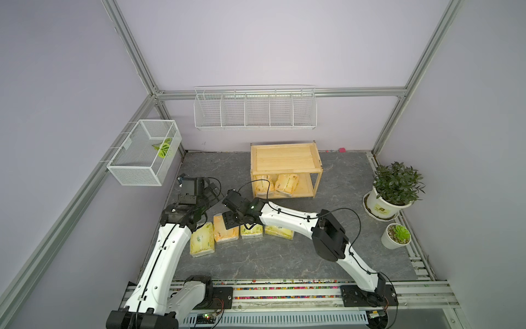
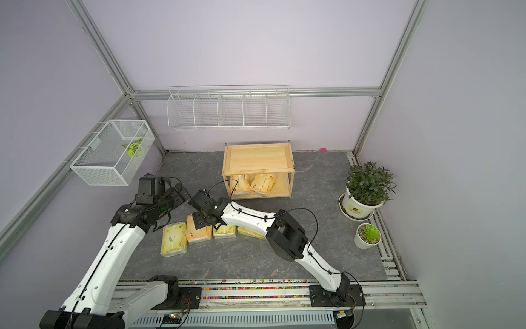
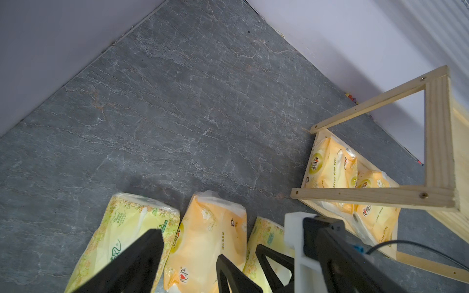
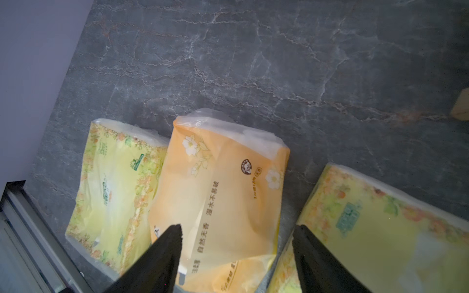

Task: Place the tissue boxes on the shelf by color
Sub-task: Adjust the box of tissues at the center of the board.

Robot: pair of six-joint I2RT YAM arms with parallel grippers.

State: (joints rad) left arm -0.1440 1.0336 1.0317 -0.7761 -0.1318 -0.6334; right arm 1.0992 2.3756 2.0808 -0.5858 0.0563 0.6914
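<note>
The wooden shelf (image 1: 286,158) stands at the back, with two orange tissue boxes (image 1: 263,183) (image 1: 287,183) on its lower tier. On the table lie one orange pack (image 1: 225,236) (image 4: 220,192) and three yellow-green packs (image 1: 202,240) (image 1: 250,232) (image 1: 280,231) in a row. My right gripper (image 1: 232,223) (image 4: 238,228) hovers open over the orange pack. One finger is above its side, the other over the gap beside it. My left gripper (image 1: 215,189) (image 3: 233,228) hangs open and holds nothing, behind the row.
A white wire divided rack (image 1: 254,109) hangs on the back wall. A white mesh basket (image 1: 145,152) juts out at the left. A potted plant (image 1: 394,188) and a small succulent pot (image 1: 397,236) stand along the right edge.
</note>
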